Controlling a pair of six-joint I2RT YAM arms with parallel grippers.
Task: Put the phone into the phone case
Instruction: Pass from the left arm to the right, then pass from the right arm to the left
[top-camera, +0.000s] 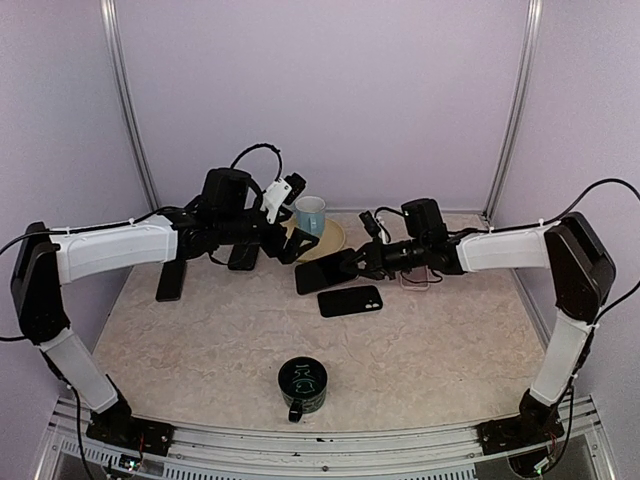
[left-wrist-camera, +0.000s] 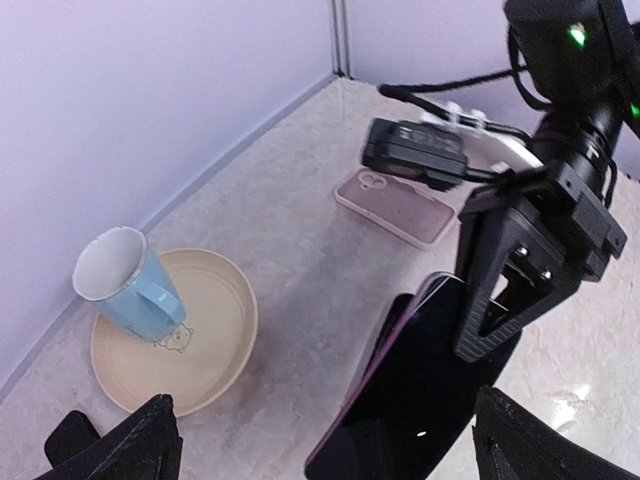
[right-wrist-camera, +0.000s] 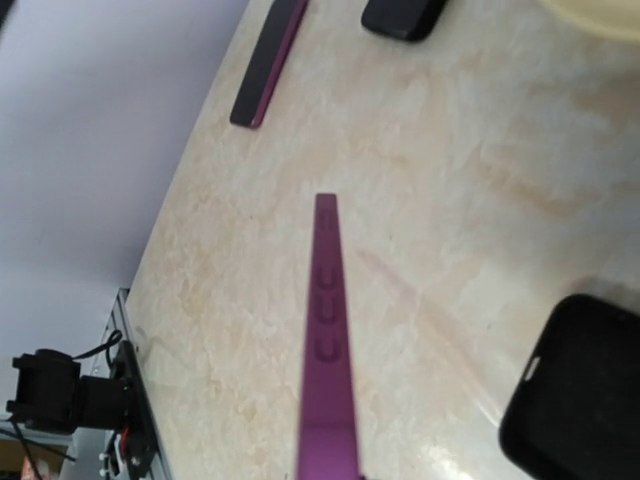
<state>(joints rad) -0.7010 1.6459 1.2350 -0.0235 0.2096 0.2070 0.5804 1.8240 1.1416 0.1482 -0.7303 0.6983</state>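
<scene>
Beige marbled table (top-camera: 200, 350), lilac walls (top-camera: 330, 90)

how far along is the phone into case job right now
Done: the right pincer is shut on the purple phone and holds it tilted on edge. In hand: the left pincer stands open and clear of the phone, not gripping it. Left: all of the fitting. The black case lies flat on the table, apart from the phone, and the clear pink case also lies untouched.
</scene>
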